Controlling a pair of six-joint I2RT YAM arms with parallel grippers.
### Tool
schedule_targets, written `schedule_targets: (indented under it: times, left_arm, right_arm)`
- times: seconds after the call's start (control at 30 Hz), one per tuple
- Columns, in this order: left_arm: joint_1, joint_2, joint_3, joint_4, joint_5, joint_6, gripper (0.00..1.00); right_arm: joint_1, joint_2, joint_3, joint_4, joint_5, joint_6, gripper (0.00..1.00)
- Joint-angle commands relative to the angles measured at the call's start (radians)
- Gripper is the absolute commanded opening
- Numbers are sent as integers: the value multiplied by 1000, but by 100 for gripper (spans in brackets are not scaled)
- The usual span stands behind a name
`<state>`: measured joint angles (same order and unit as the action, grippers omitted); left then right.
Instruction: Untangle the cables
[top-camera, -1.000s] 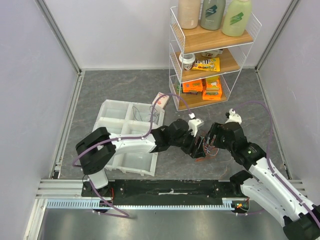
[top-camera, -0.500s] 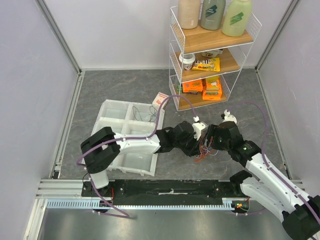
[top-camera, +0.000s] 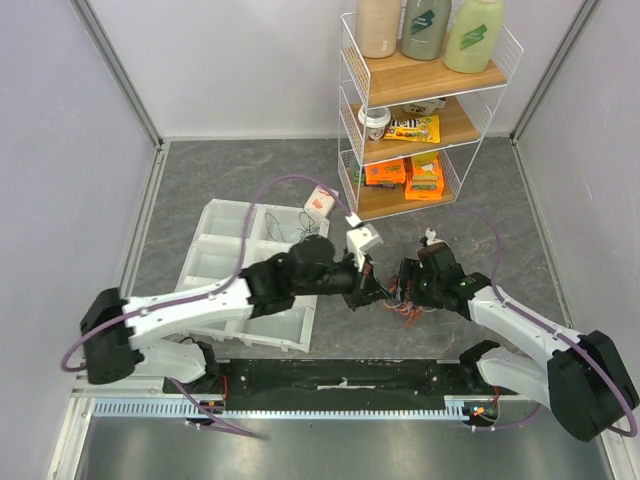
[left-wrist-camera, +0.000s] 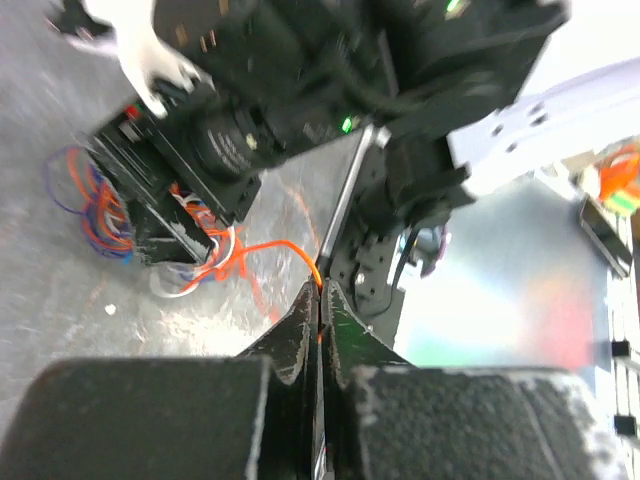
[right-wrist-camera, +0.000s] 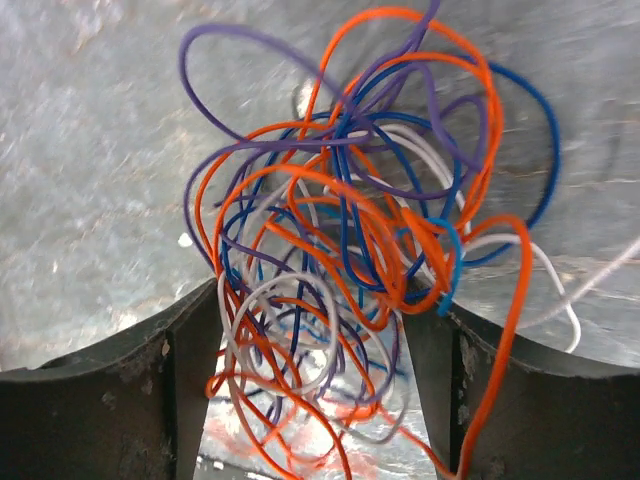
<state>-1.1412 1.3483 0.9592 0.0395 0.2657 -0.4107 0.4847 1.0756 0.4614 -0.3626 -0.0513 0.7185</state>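
Cables (right-wrist-camera: 362, 232) between right claw (right-wrist-camera: 310, 335) fingers

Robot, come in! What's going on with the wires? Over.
Left jaws shut on one orange wire. Right jaws open, straddling the tangle. Nothing blocking.

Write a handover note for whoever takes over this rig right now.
Left pincer: shut on one orange cable that runs out of the tangle.
Right pincer: open, fingers either side of the tangle, which lies on the table between the arms.
Done: one strand pinched.
Left: pull it free, then separate the rest; the orange, blue, purple and white cables are all knotted together.
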Motion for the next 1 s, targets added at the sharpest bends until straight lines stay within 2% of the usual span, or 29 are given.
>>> schedule_targets:
  times: [0.0,0.1,0.27,0.37,0.57,0.7,0.8,0.87,0.97]
  left_arm:
    - [-6,-205,4,-27,-141,16,2]
    - [-6,-342,6,-99,-253,91,2]
    - [-6,-492,64,-210,-397,187,2]
    - [-5,-503,142,-286,-450,202,2]
    - [-3,-476,220,-323,-528,205,2]
    - [7,-410,262,-394,-718,132,2]
    - [63,-351,285,-482,-836,3,2]
    - [154,-319,293,-544,-794,-107,2]
    - [315,-288,245,-541,-637,-241,2]
  right_arm:
    - [0,-46,6,-24,284,88,77]
    - [-3,-63,29,-78,398,104,78]
    - [-104,-69,11,-72,409,101,77]
    - [-184,-98,-4,-58,389,81,76]
    - [-195,-115,25,-16,254,-13,78]
    - [-195,-121,14,10,147,-67,79]
    - [-195,-126,5,21,122,-71,79]
    - [-193,-126,3,20,120,-73,79]
    - [-193,-129,2,24,119,-77,79]
